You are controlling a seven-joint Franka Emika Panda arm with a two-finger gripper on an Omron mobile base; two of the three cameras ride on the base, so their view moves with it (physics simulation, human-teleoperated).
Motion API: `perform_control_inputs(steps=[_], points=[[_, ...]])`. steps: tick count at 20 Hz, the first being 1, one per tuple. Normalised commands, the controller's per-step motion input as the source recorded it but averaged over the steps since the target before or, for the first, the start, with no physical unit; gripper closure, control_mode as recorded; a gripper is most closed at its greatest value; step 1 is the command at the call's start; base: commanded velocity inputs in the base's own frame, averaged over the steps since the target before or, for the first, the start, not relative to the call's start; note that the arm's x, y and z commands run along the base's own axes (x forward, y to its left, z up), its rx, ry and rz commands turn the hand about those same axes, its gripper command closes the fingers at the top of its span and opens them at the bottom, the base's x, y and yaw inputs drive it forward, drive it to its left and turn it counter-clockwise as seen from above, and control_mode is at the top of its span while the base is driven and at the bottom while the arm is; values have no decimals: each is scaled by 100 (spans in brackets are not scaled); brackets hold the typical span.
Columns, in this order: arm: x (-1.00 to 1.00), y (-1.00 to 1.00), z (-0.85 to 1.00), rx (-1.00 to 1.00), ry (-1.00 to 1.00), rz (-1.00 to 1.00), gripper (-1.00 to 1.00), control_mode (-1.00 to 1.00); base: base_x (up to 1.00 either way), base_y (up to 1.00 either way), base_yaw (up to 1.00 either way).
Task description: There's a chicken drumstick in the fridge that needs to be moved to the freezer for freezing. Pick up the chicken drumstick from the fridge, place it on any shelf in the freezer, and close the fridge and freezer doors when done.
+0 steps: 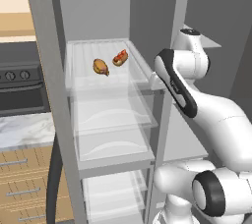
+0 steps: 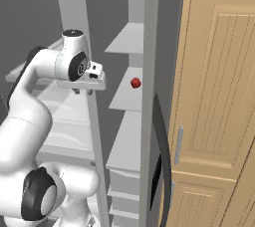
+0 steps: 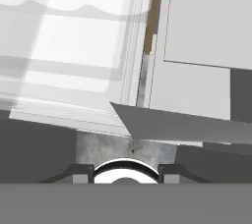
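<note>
Chicken drumstick [image 1: 101, 67] & hot dog [image 1: 120, 58] lie near top shelf's [image 1: 83, 83] middle. Claw [image 2: 90, 84] empty; can't tell how wide.

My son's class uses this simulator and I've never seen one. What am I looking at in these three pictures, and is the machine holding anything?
It is a rendered kitchen with a white robot arm facing an open fridge-freezer. Two pictures come from cameras on the robot's base, behind its left and right; the third looks out from its hand, down over the shelves. In the left base view, a chicken drumstick and a hot dog lie on the top glass shelf. In the right base view, a small red item sits on a grey shelf in the other compartment. Nothing seems held, though the fingers cannot be made out clearly.
</note>
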Motion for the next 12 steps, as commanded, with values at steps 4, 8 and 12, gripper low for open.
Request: perform_control_inputs(steps=[4, 8, 12], points=[[-69, 7, 0, 1, -6, 1, -100, -100, 0, 0, 0], [-78, 34, 0, 4, -2, 0, -100, -100, 0, 0, 0], [-67, 58, 21, 0, -13, 0, -100, -100, 0, 0, 0]])
